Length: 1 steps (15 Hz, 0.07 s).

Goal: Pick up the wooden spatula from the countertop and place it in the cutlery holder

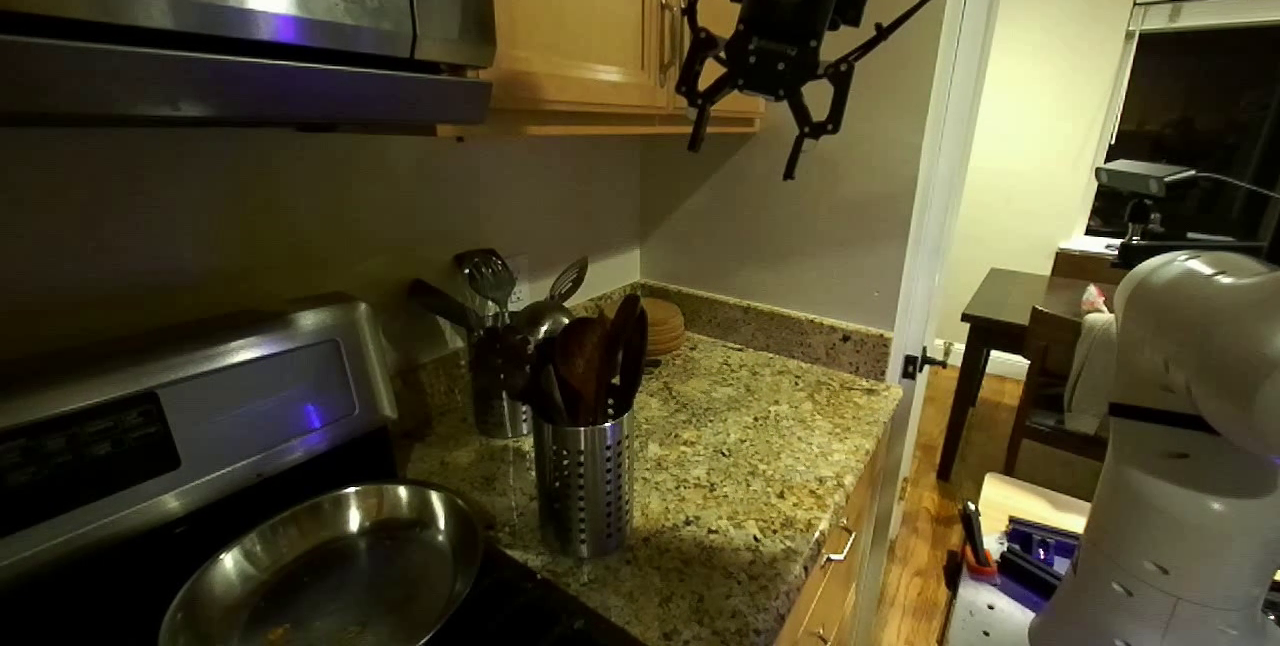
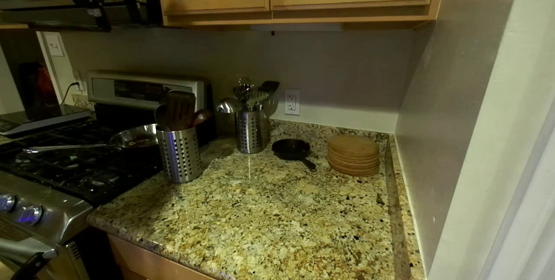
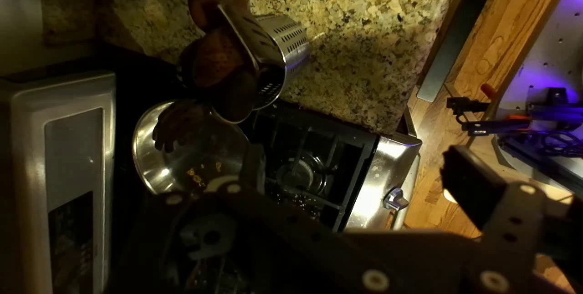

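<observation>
In an exterior view, the black two-fingered gripper [image 1: 743, 152] hangs higher than the speckled tan-and-brown granite countertop [image 1: 760, 426], fingers [image 1: 698, 129] spread apart. In an exterior view, a dark-brown wooden spatula [image 2: 180, 106] with a flat slotted head stands among other wooden utensils [image 2: 202, 116] in the perforated silver steel cutlery holder [image 2: 179, 156]. In the wrist view, the round shiny steel pan [image 3: 150, 157] sits on the black-topped stove [image 3: 373, 185] beside the holder.
</observation>
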Tool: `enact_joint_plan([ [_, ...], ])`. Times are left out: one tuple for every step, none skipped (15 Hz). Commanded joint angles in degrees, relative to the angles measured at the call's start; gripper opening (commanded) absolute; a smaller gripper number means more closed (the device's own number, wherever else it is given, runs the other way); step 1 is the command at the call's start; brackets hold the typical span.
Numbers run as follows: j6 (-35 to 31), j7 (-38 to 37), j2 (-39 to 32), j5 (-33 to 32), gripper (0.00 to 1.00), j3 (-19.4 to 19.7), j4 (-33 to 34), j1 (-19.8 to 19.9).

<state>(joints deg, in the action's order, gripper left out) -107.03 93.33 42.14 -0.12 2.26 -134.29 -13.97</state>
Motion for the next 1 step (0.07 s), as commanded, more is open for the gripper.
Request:
enact_joint_plan([
  [0.12,-0.02,-0.07,0.00,1.00,-0.01,0.15,0.00],
])
